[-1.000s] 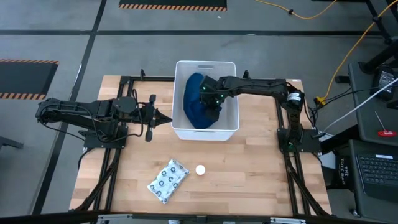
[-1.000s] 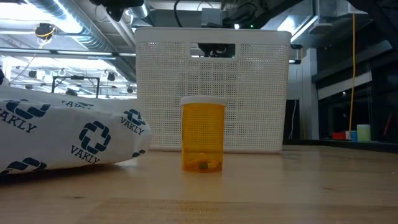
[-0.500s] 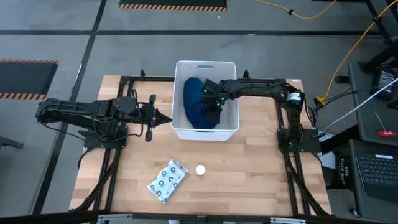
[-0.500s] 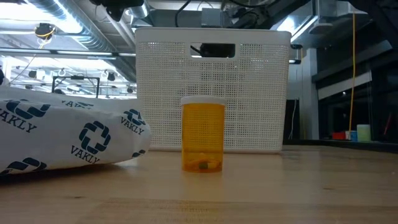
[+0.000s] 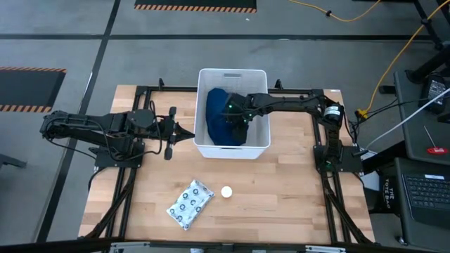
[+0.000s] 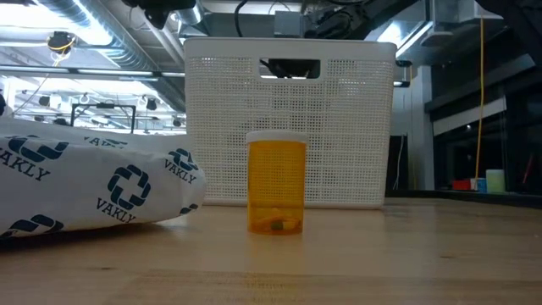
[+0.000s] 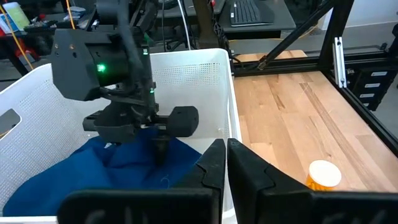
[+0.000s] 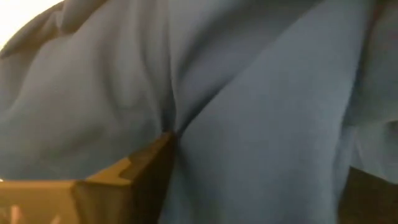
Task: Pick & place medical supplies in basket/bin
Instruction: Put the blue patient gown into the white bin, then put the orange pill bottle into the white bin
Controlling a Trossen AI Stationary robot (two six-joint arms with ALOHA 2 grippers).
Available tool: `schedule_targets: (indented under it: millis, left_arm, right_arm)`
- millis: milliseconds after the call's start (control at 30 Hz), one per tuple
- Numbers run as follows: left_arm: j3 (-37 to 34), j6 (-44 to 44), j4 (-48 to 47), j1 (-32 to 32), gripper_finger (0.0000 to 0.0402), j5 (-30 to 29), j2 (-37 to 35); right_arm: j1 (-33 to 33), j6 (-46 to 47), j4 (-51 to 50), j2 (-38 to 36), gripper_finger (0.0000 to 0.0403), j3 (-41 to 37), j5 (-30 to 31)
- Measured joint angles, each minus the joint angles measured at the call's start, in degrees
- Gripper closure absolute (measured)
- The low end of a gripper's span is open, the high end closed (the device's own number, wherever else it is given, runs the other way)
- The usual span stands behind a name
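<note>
The dark blue garment point(image 5: 223, 119) lies bunched inside the white bin point(image 5: 232, 73), which stands at the table's far middle. My right gripper point(image 5: 238, 124) reaches down into the bin from the right, open, its fingers set into the cloth point(image 8: 261, 93). My left gripper point(image 5: 187, 133) waits shut just left of the bin, holding nothing. The white packet with blue rings point(image 5: 190, 204) and the white-capped amber bottle point(image 5: 226, 191) rest on the table near the front; the bottle point(image 6: 276, 185) stands upright on its base. My right gripper comes at the garment from above, pointing down point(image 7: 158, 144). Its fingers stand apart with a fold of the blue cloth point(image 8: 186, 118) between them, and one fingertip point(image 8: 134, 171) lies against that fold. The garment rests slack in the bin.
The bin's tall walls point(image 7: 205, 68) close in my right gripper on all sides. Bare wood point(image 5: 295, 176) lies right of and in front of the bin. The black frame rails point(image 5: 330, 197) run along the table's left and right sides.
My right gripper has gone down deeper into the bin and a little toward the table's left. The garment has sunk with it and now lies lower between the walls.
</note>
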Motion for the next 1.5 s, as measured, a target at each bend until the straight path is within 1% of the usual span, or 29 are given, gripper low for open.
schedule_targets:
  millis: [100,233,500,733,967,1133,1400,1500]
  left_arm:
    - [0.00,0.01,0.00,0.00,0.0392,0.01,0.00]
    - [0.00,0.01,0.00,0.00,0.0393,0.01,0.00]
    - [0.00,0.00,0.00,0.00,0.0390,0.02,0.02]
    - [0.00,0.00,0.00,0.00,0.0395,0.02,0.02]
    - [0.00,0.02,0.01,0.00,0.0395,0.00,0.02]
    - [0.00,0.02,0.00,0.00,0.0392,0.00,0.02]
    - [0.00,0.01,0.01,0.00,0.0389,0.01,0.00]
    - [0.00,0.01,0.01,0.00,0.0391,0.02,0.01]
  right_arm:
    - [0.59,-0.01,-1.08,0.00,0.0131,0.17,1.56]
    - [0.92,0.08,-4.02,0.00,0.0124,1.55,1.60]
    - [1.09,1.97,-5.95,0.00,0.0124,5.08,1.59]
    - [1.62,2.11,-10.79,0.00,0.0124,9.18,1.61]
    - [3.51,2.02,-15.29,0.00,0.0124,12.16,1.57]
    - [4.56,3.12,-20.85,-0.02,0.0124,16.95,1.58]
    - [4.35,5.22,-25.69,-0.07,0.0124,27.50,1.63]
    - [4.35,5.21,-29.62,-0.07,0.0124,31.51,1.67]
